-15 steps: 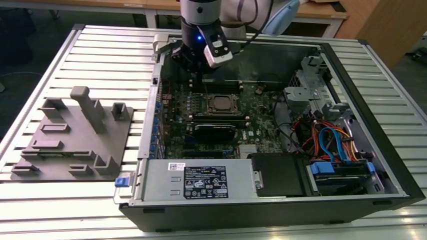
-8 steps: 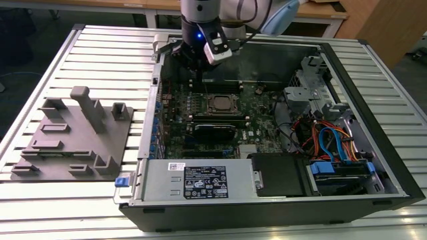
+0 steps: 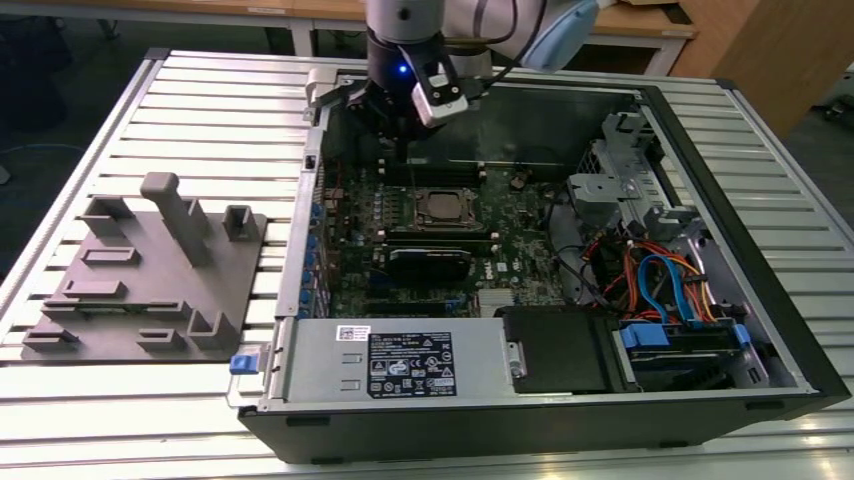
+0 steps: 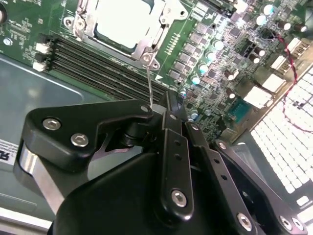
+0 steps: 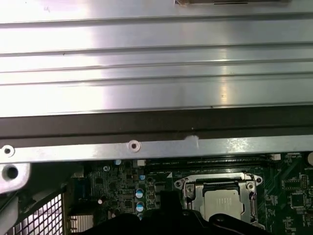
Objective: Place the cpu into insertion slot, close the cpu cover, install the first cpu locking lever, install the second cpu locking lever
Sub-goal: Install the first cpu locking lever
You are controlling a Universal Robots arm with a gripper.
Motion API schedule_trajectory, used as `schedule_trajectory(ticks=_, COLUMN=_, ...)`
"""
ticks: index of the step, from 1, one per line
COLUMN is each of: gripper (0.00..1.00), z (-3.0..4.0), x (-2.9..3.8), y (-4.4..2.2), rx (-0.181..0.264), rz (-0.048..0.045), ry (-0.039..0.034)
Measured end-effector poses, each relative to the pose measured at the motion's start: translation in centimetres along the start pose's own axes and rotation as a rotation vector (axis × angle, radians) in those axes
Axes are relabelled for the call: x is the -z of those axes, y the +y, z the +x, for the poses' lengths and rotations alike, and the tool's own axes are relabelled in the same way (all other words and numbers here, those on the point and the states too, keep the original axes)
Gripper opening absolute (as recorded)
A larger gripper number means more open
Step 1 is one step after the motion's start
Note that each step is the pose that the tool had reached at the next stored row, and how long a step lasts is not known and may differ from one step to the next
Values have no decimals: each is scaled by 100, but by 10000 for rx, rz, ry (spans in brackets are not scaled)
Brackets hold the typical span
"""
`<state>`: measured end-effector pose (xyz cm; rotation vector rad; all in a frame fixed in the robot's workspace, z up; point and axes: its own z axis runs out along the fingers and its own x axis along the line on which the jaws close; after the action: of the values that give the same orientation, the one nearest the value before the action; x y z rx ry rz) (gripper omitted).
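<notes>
Case [image 3: 767, 330] lies open on a slatted table [image 3: 134, 420], green board [image 3: 358, 235] facing up. Gripper [image 3: 400, 145] hangs over the board, just beyond the slot [image 3: 415, 212], near the case's far wall. Cover [image 4: 142, 46] lies down over the slot, framing the cpu [image 4: 124, 22] seated inside. The claw is pressed together on a thin wire lever [image 4: 148, 81] rising from the cover's corner.
</notes>
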<state>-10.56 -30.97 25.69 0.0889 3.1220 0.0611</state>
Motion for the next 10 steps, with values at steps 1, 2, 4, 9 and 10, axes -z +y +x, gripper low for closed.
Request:
schedule_trajectory(ticks=1, gripper=10, z=-14, x=-1, y=2, rx=1, rz=0, ry=0)
schedule_trajectory(ticks=2, gripper=10, z=-29, x=-1, y=4, rx=1, rz=0, ry=0)
schedule_trajectory(ticks=4, gripper=10, z=-56, x=-2, y=7, rx=2, rz=0, ry=0)
schedule_trajectory(ticks=9, gripper=10, z=-63, x=-2, y=8, rx=2, rz=1, ry=1)
schedule_trajectory(ticks=10, gripper=10, z=-64, x=-3, y=8, rx=3, rz=0, ry=0)
